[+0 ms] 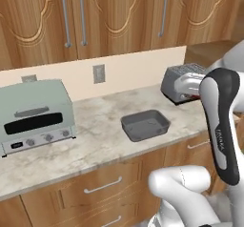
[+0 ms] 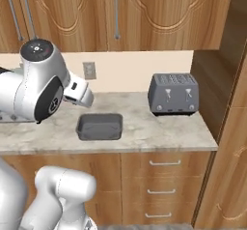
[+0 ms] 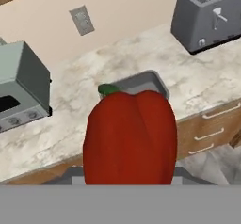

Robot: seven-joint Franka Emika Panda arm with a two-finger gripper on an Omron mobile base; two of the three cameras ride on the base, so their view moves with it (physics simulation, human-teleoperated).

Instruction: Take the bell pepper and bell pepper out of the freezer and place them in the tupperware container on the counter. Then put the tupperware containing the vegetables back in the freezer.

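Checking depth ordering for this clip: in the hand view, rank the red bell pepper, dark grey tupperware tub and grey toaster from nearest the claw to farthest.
1. Red bell pepper: at the claw, filling the foreground.
2. Dark grey tupperware tub: just beyond the pepper, on the counter.
3. Grey toaster: farthest, upper right by the wall.

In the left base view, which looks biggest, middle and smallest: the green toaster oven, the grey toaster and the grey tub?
Biggest to smallest, as they look there:
1. Toaster oven
2. Tub and toaster: too alike to rank, since the arm hides part of the toaster.
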